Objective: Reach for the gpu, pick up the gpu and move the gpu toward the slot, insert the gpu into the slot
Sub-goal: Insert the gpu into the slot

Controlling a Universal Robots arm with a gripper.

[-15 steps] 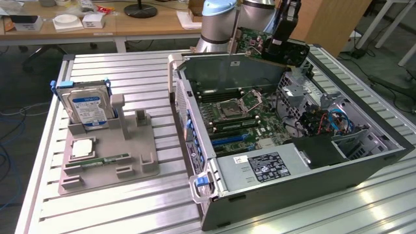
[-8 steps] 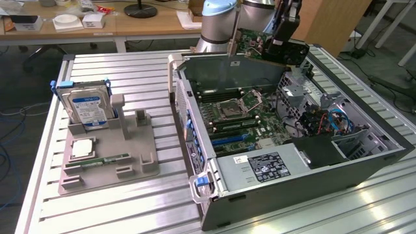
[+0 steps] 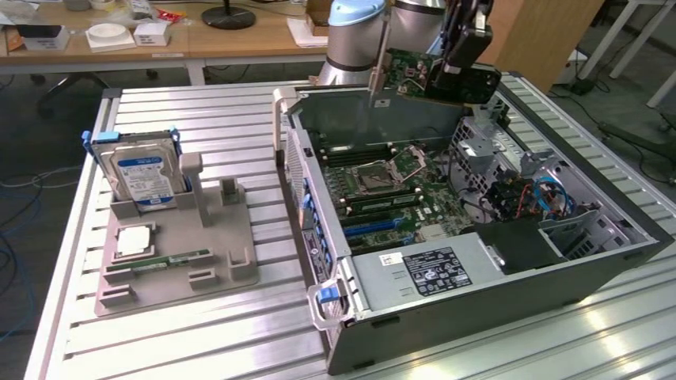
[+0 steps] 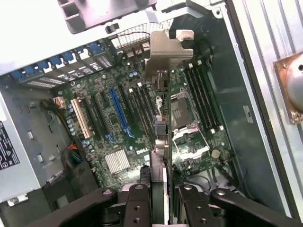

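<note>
partly, the end effector (image 4: 163, 189) grips and hides the gpu (image 3: 404, 70).

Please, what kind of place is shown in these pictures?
Probably a robotics lab or test workshop: a robot arm holds the gpu over an open computer case on a slatted metal table, with wooden desks behind.

The gripper (image 3: 442, 73) covers part of the gpu (image 3: 404, 67), upper centre of the frame. The top edge cuts off the arm (image 3: 354, 20)
</note>
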